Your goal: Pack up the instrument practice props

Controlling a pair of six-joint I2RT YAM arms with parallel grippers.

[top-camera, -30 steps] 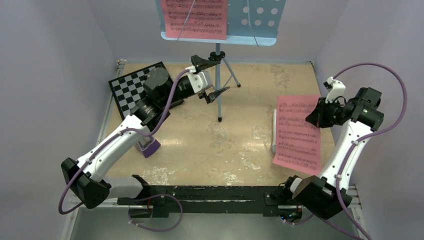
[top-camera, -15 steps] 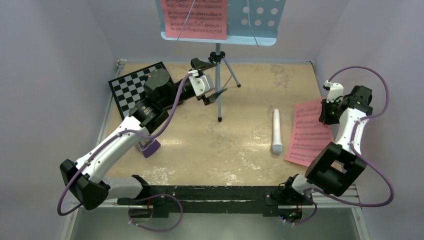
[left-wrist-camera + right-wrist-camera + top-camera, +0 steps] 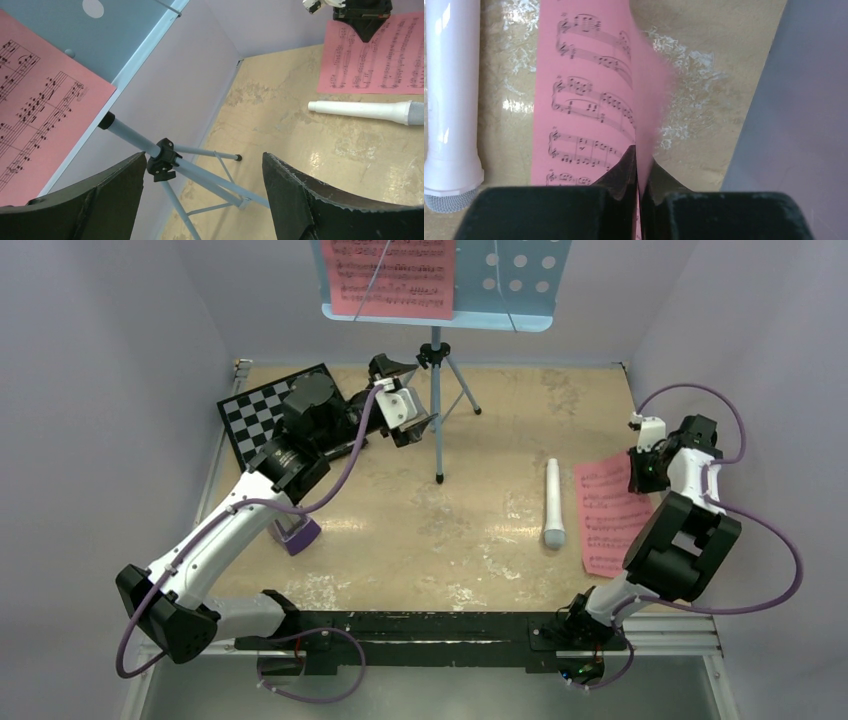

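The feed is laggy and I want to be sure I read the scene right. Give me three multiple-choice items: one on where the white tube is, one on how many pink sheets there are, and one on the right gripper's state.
1. The white tube is:
A. lying flat on the table beside the loose pink sheet
B. hanging half off the table's near edge
C. standing upright on its end

2. Pink sheets in view:
A. one
B. two
C. three

3. The right gripper is:
A. open above the sheet
B. shut on the loose pink sheet
C. shut on the tube

Answers:
1 A: the top view shows it flat on the tabletop next to the sheet.
2 B: one sheet sits on the music stand and one is at the right gripper.
3 B: the right wrist view shows the paper pinched between closed fingers.
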